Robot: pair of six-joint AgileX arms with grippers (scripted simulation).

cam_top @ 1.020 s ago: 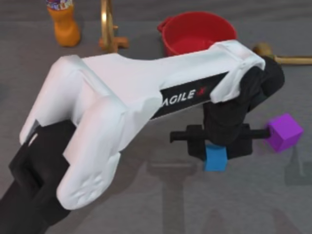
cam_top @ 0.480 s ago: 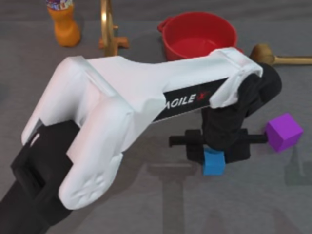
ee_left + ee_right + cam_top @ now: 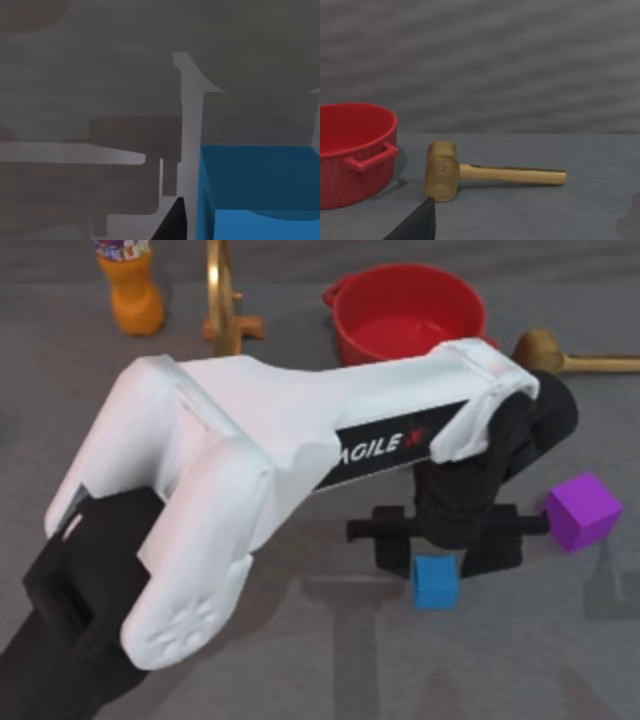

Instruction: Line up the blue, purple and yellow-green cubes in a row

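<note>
The small blue cube (image 3: pixel 435 582) rests on the grey table just under my left gripper (image 3: pixel 443 556), whose jaws stand open on either side of it. In the left wrist view the blue cube (image 3: pixel 260 195) fills one side, with a gap between it and a dark fingertip (image 3: pixel 174 225). The purple cube (image 3: pixel 582 510) sits alone further right, apart from the gripper. The yellow-green cube is out of view, perhaps hidden under my left arm. My right gripper is outside the top view; only one fingertip (image 3: pixel 422 224) shows, well off centre.
At the back stand a red pot (image 3: pixel 405 310), a wooden mallet (image 3: pixel 548 346) to its right, an orange bottle (image 3: pixel 132 292) and a brass-coloured stand (image 3: pixel 225 302). The right wrist view faces the mallet (image 3: pixel 442 170) and the pot (image 3: pixel 350 150).
The left gripper's jaws have spread and let go of the blue cube, which now shows clear of the fingers, slightly nearer the table's front. The purple cube has not moved.
</note>
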